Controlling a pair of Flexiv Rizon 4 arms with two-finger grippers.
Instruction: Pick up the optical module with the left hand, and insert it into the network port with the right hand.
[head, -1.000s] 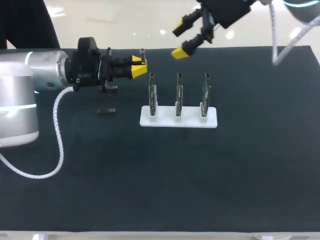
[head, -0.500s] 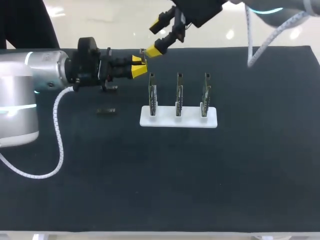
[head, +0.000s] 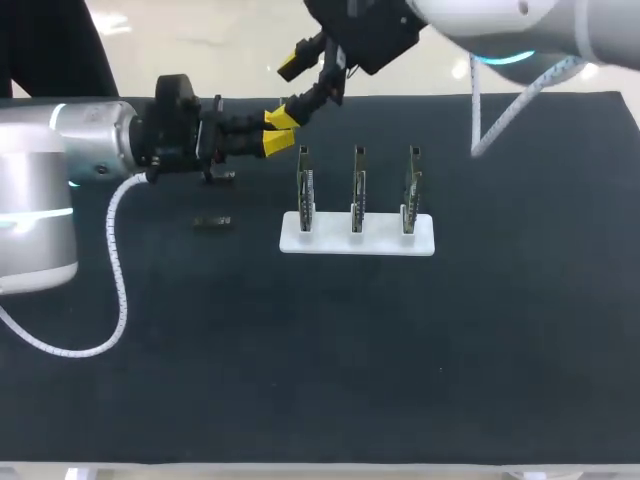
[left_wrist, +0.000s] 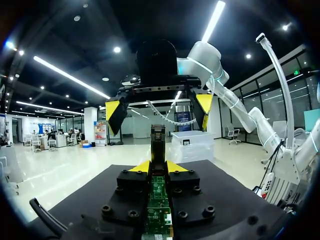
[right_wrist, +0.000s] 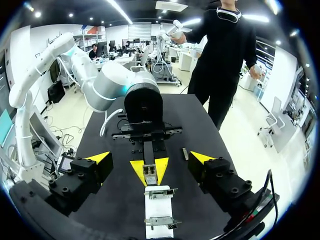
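The module is held up in the air by the left gripper. Its fingers are pressed tight on the module's two sides, so only the far end pokes out past the yellow tips. The right gripper is spread wide, with one finger on each side of that free end, and nothing seems to be touched by it.

The module looks small, light and stiff, with smooth thin sides. It could be slipped or twisted if it is pinched at the very tip. It is best taken squarely on the flat sides of the bare end. It is likely easy to break, so a hard squeeze should be avoided.

The white stand with its three upright ports is set on the table near the left gripper.
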